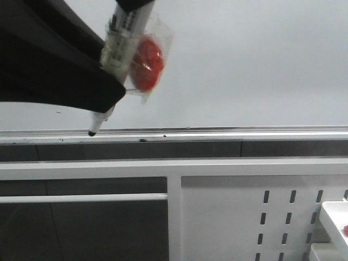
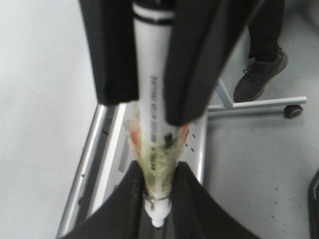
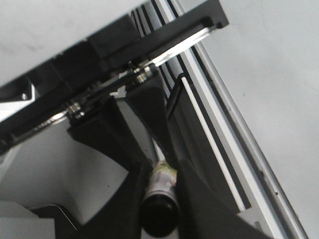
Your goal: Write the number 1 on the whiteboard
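Whiteboard (image 1: 244, 65) stands upright, filling the view above its silver rail (image 1: 217, 132). A white slotted panel (image 1: 239, 217) sits below the rail.

Marker (image 1: 122, 43) is tilted in front of the board above the rail, with its dark tip (image 1: 92, 132) down at rail level. Contact with the rail cannot be told. A red item in clear plastic wrap (image 1: 147, 62) is taped to the barrel.

Left gripper (image 2: 155, 174): fingers clamped on the marker just above the tip. Right gripper (image 2: 151, 107): fingers closed on the barrel higher up.

A tiny dark speck (image 1: 58, 112) shows on the board just above the rail.
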{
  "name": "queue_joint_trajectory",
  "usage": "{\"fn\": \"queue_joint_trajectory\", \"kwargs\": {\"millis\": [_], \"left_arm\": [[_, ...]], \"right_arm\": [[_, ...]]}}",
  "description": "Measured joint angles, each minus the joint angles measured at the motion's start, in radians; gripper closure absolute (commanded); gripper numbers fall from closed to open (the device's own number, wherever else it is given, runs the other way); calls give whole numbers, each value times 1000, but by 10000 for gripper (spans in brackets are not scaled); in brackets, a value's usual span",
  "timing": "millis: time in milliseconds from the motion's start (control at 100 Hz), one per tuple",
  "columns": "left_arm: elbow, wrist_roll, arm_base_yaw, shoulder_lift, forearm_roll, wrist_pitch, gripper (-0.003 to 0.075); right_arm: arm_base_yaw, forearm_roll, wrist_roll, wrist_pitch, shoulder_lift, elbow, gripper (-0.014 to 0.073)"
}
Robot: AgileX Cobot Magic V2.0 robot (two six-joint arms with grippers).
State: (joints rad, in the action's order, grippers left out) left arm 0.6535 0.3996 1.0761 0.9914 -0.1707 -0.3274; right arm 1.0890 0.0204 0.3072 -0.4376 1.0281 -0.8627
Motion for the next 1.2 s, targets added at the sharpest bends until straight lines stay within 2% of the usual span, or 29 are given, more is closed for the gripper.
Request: {"fn": "queue_joint_trajectory", "kwargs": {"millis": [160,230,300,410,440,490,560,690,830,940,1200], "left_arm": [[0,-4,0,0,7,-23,737],[0,-6,0,0,21,-22,689],[0,-6,0,-4,48,-22,561],[0,2,0,-40,140,-4,302],[0,2,0,-56,171,9,248],[0,2,0,-94,217,16,219],[0,2,0,-152,267,11,241],[0,-4,-2,-294,306,-12,367],[0,-56,-56,-487,297,-20,565],[-15,-112,-142,-638,240,-22,738],[-129,-206,-352,-860,205,-24,740]], "right_arm": [[0,-10,7,-7,17,-6,663],[0,-20,7,-7,19,-6,663],[0,-29,7,-5,19,-6,663],[-2,-43,1,-14,19,-7,661],[-6,-45,1,-22,19,-7,661],[-16,-49,-1,-26,10,-5,661],[-34,-59,-1,-13,-25,4,661],[-78,-115,-3,73,-149,63,661],[-145,-223,-3,184,-284,168,661],[-224,-314,-3,311,-350,262,661],[-426,-334,-3,553,-323,330,662]]}}
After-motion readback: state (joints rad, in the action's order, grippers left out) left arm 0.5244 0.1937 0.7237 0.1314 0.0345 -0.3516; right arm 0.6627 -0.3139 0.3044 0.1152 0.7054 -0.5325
